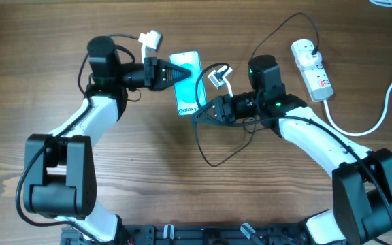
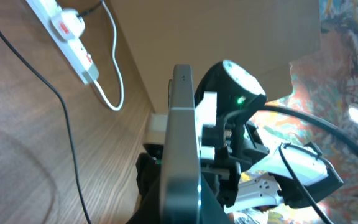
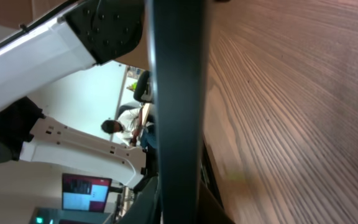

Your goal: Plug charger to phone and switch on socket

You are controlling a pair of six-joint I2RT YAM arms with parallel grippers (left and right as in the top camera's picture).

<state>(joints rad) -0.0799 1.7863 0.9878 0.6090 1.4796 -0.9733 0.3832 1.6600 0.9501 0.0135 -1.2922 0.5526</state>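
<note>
At the left of the overhead view, the left gripper [image 1: 171, 73] points toward the frame's right from upper left of centre. Its fingers are clamped on the long edge of the phone [image 1: 190, 87]. The phone sits just left of upper centre with its cyan screen facing the camera and the black "Galaxy" lettering at its lower end. In the left wrist view it shows edge-on as a dark slab rising from the bottom centre.

Just below and right of the phone, the right gripper [image 1: 201, 113] points toward the frame's left, its tips at the phone's lower end. Whether its fingers are apart or pinched on anything cannot be told. The right wrist view gives only a dark vertical bar against the wooden table [image 1: 182, 197].

The charger [image 1: 214, 162] lies in a black loop below the right gripper. It also arcs over the right arm to a white plug [image 1: 303, 49] seated in the socket [image 1: 316, 78] at upper right. The connector tip cannot be made out. A small red switch [image 1: 327, 84] shows near the socket's lower end. From there a thick white cord [image 1: 386, 102] curves up to the top right corner.
</note>
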